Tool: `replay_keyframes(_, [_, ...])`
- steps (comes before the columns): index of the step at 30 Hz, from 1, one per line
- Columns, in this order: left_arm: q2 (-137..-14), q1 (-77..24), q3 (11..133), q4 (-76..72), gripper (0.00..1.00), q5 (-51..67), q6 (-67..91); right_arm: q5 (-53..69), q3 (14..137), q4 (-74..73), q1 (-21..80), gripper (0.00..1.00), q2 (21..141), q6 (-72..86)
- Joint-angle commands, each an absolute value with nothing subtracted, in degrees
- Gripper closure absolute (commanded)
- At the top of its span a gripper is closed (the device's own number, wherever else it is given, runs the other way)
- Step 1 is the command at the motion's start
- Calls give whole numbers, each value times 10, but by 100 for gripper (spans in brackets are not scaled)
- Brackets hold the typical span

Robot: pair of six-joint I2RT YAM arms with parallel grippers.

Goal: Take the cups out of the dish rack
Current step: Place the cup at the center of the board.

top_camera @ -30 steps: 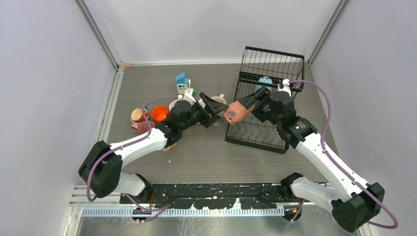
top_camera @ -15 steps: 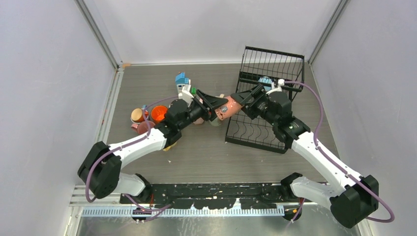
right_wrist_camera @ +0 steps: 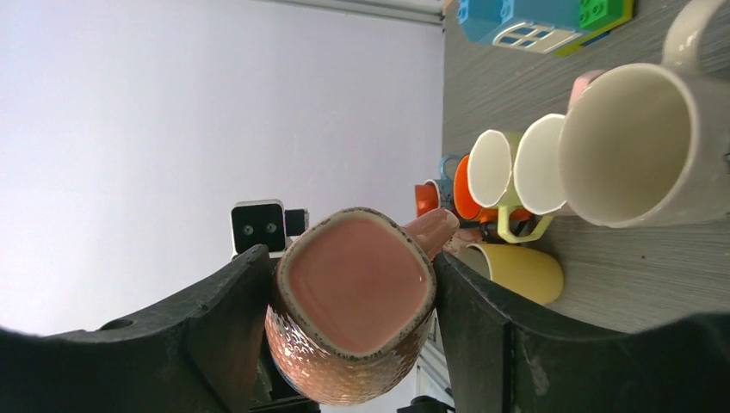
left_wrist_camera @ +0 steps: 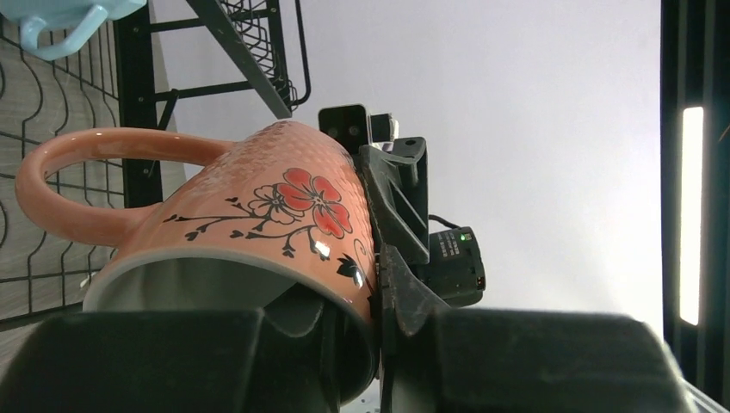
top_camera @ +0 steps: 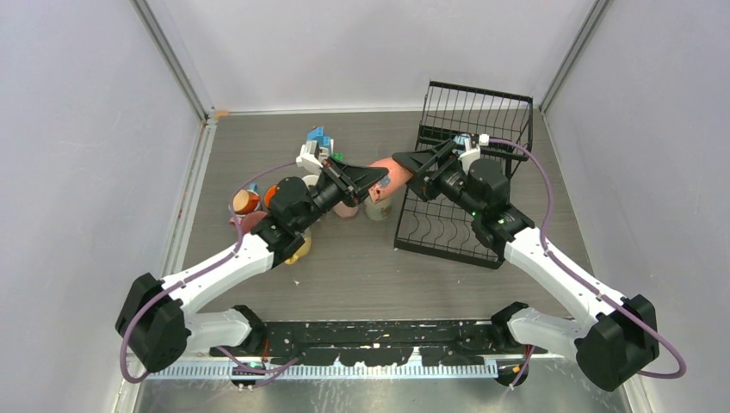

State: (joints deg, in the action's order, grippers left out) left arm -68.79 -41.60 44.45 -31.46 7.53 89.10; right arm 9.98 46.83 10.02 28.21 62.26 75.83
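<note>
Grey tabletop [top_camera: 361, 267]. Pink mug [left_wrist_camera: 258, 215] held aloft near its middle, beside dish rack [top_camera: 456, 228]: body clamped by right gripper [top_camera: 411, 163], rim pinched by left gripper [top_camera: 372, 175]. Handover judged underway; right gripper's release is required next.

Light is bright and even; shadows on the counter [top_camera: 361, 267] are soft. In the left wrist view a lamp strip [left_wrist_camera: 691, 215] at the right edge is overexposed, small glare sits on the pink mug [left_wrist_camera: 258, 215], and the near fingers [left_wrist_camera: 146, 361] are blurred.
</note>
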Motion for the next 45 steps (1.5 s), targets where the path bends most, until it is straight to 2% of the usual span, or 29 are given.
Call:
replay_keyframes(1, [-651,-417,471,-293,100,65,834,112,475,163,282,71,623,747])
replay_keyframes(5, [-632,-417,500,-204,100,65,787,104,499,118,282,20,619,707])
replay_keyframes(7, [-618,-417,509,-163,100,62,765,96,511,88,282,2,614,682])
replay_keyframes(8, [-610,-417,515,-140,100,62,754,91,519,71,281,0,611,668])
replay_keyframes(16, [-551,-417,562,90,100,53,639,4,577,-80,281,0,577,584])
replay_keyframes(27, [-590,-418,651,415,100,65,461,-102,605,-226,280,0,550,498])
replay_keyframes(45, [-780,-446,742,513,100,12,344,-116,583,-248,281,0,537,470])
